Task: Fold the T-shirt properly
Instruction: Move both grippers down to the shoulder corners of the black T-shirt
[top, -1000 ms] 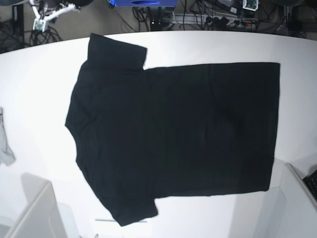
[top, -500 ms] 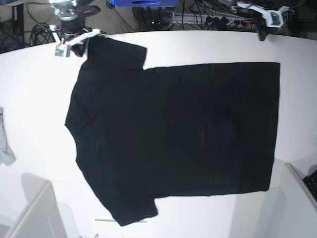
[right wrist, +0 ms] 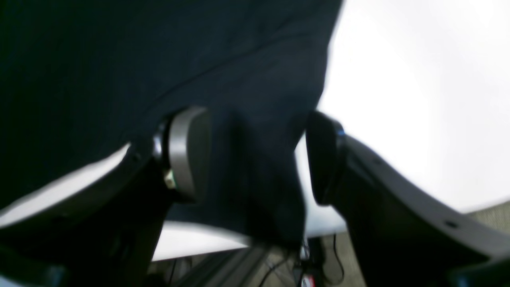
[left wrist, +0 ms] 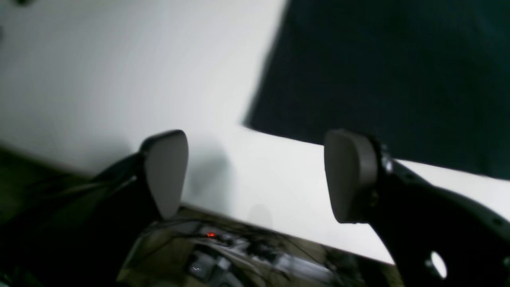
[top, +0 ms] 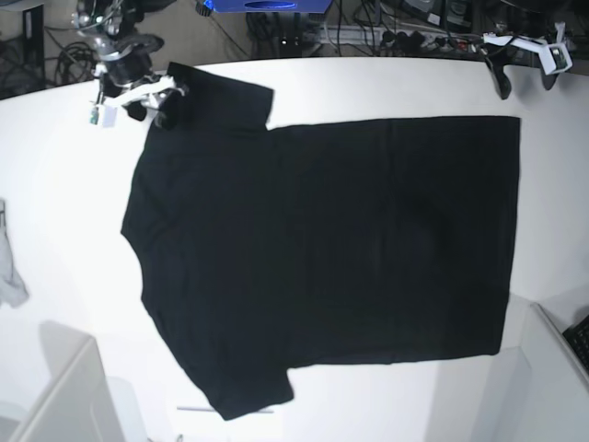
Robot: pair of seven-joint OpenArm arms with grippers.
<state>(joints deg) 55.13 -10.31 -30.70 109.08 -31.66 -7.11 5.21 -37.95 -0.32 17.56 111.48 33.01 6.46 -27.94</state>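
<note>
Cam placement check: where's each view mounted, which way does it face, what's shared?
Base: high above the table, facing down; shows the whole T-shirt, both grippers at the top edge.
Left wrist: on the left arm, looking past the left gripper's open fingers at the hem corner.
Right wrist: on the right arm, looking past the right gripper's open fingers at a sleeve.
Shared: base and left wrist both show that hem corner; base and right wrist both show that sleeve.
</note>
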